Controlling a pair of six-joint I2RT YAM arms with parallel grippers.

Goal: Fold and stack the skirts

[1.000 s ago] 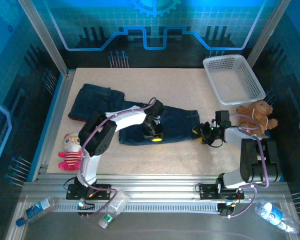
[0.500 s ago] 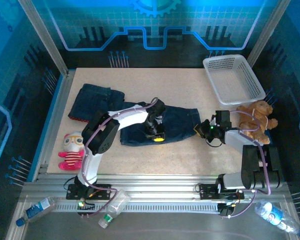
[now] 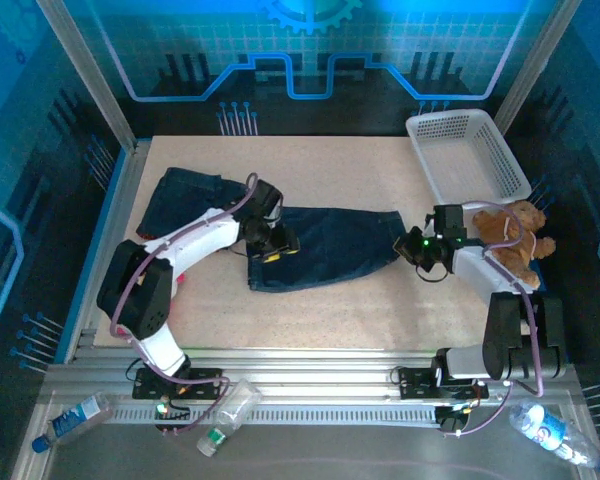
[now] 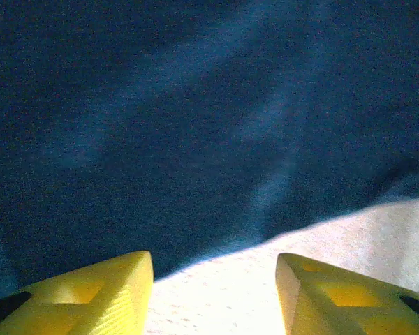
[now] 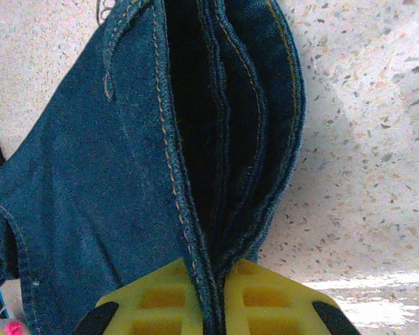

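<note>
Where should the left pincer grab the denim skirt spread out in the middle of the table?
Likely its left edge, coming in low from the left along the table. The denim skirt lies flat there, a thin edge right in front of the open left pincer. The right pincer is shut on the layered right edge, so an opposite hold should lift it evenly.

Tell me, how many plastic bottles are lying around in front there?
3. A blue-labelled bottle lies at the near left corner, a clear bottle just right of it, and a third bottle at the near right corner. Others could be hidden beyond the frame.
</note>
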